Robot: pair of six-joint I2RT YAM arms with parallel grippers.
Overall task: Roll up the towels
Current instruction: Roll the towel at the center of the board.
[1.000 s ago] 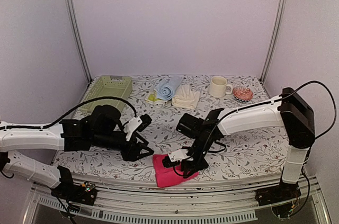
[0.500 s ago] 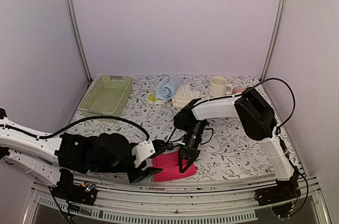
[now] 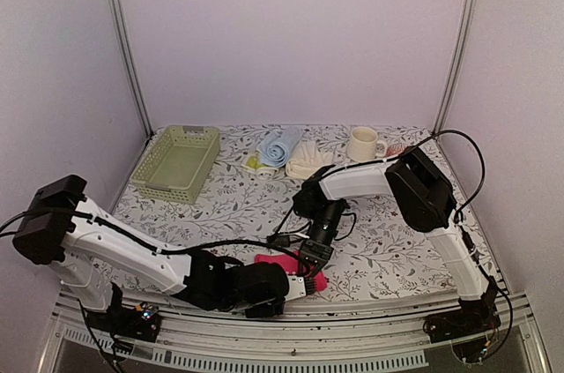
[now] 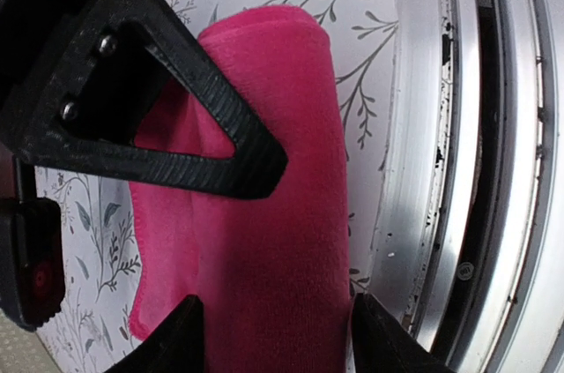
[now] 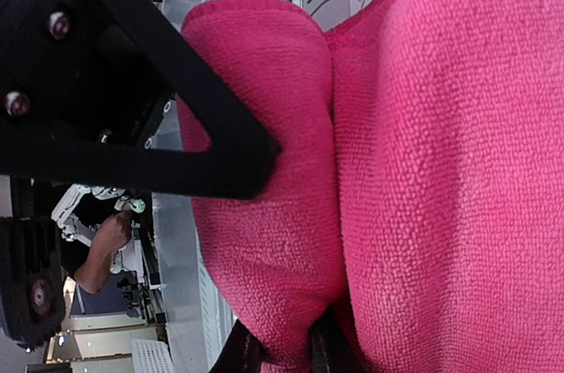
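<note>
Hot pink towel [image 3: 275, 261] lies partly rolled at the near edge of the tabletop [image 3: 397, 245], its long axis running along that edge. We see the right gripper [image 5: 280, 351] reaching in from the far side, pinching the rolled fold. The left gripper [image 4: 278, 342] sits at the roll's left end, jaws spread astride it; we judge the flat remainder lies toward the far edge

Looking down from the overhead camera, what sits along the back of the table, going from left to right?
From the left: pale green basket → yellow-green towel → light blue towel → cream-white towel → cream mug.
</note>
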